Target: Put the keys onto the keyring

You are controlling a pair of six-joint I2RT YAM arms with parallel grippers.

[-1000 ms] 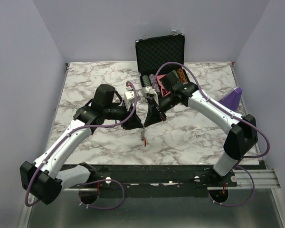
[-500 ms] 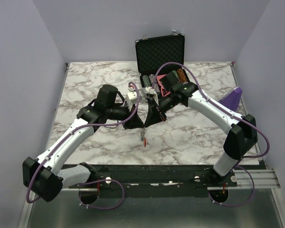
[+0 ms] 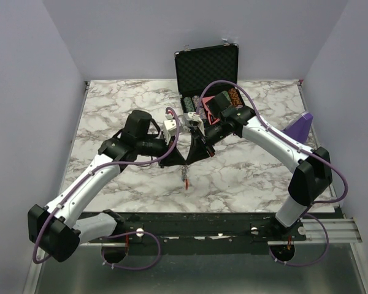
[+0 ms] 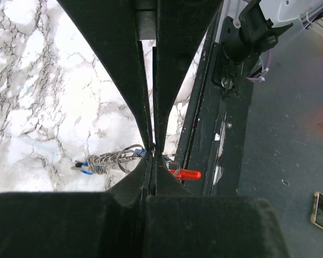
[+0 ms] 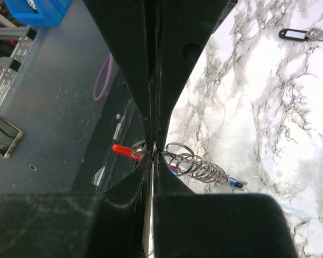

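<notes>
Keyring and keys hung where your left gripper and right gripper met, both clamped on the keyring.

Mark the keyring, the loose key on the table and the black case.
keyring [image 4: 186, 173], left wrist view, its red part.
loose key [image 5: 292, 34], right wrist view, its dark tag.
black case [image 3: 207, 66], top view, its open lid.

Case sits at the back of the table, top middle of the frame, chips inside. Left tool and right tool meet dead centre, keyring and keys just below their tips. Loose key on the table, upper right of the right wrist view.
</notes>
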